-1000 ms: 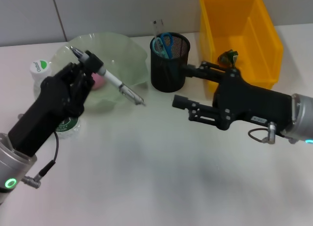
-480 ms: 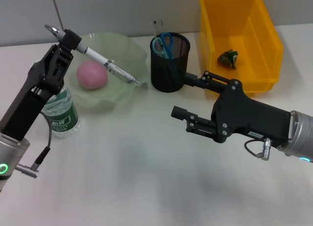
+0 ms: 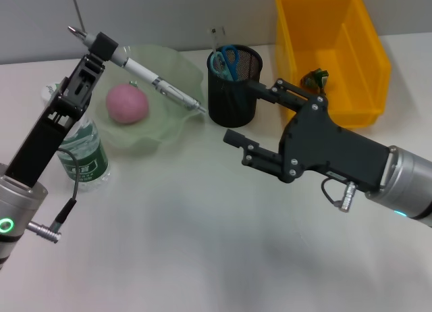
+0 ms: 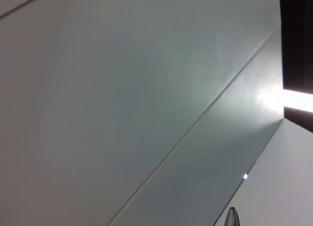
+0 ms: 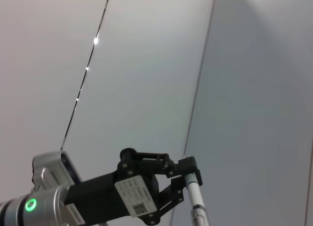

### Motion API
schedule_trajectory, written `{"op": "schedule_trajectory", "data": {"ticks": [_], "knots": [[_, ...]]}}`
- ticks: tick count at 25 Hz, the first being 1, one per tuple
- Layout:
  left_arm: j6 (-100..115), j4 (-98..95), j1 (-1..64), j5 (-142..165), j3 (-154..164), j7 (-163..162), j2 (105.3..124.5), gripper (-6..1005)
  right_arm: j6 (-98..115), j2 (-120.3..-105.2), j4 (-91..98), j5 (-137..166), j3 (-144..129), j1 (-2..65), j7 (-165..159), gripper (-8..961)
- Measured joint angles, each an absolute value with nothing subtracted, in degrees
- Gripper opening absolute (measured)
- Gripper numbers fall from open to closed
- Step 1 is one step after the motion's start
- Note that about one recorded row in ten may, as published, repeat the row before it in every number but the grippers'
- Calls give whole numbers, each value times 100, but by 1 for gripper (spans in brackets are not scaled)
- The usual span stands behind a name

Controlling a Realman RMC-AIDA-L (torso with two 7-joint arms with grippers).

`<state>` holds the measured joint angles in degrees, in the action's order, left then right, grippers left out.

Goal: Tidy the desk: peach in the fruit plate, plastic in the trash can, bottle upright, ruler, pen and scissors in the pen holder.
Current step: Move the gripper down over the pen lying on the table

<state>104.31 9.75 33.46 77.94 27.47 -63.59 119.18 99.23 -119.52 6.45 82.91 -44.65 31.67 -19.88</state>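
Holding a pen aloft over the fruit plate

Gripping a white-and-silver pen [image 3: 145, 75] near its writing tip, the left gripper [image 3: 101, 47] is raised above the table, its black fingers clamped on the barrel. The pen slants down toward the black mesh pen holder [image 3: 233, 86], with its clicker end just short of the holder and its body passing over the pale green glass fruit plate [image 3: 169, 69]. A pink peach [image 3: 127, 102] sits in that plate, below the pen. A clear plastic bottle with a green label [image 3: 82, 157] stands upright beside the plate, partly hidden behind the left arm.

The right gripper [image 3: 250, 119] hovers just beside the pen holder, its two black fingers spread wide with nothing between them. Blue-handled scissors [image 3: 225, 59] and a clear ruler [image 3: 214, 38] stand in the holder. A crumpled green plastic scrap [image 3: 314, 78] lies in the yellow plastic bin [image 3: 337, 28], partly covered by the right gripper's upper finger.

The left wrist view shows only pale wall panels and a silver pen end [image 4: 232, 217], cut off at the picture's edge. The right wrist view shows the left gripper [image 5: 188, 167] clamped on the pen [image 5: 198, 204].
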Motion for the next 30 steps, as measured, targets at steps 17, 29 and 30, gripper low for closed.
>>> {"op": "schedule_trajectory", "data": {"ticks": [17, 29, 30], "knots": [[10424, 1193, 3441, 7795, 2572, -7056, 11918, 143, 9765, -11979, -97, 7943, -4431, 3629, -269, 676], [10327, 1466, 3438, 7799, 2442, -7358, 11918, 143, 9705, -11988, -212, 7927, -4433, 3857, -58, 673], [10324, 1493, 3438, 7801, 2429, -7358, 11918, 143, 9698, -11988, -255, 7926, -4432, 3879, 21, 673]]}}
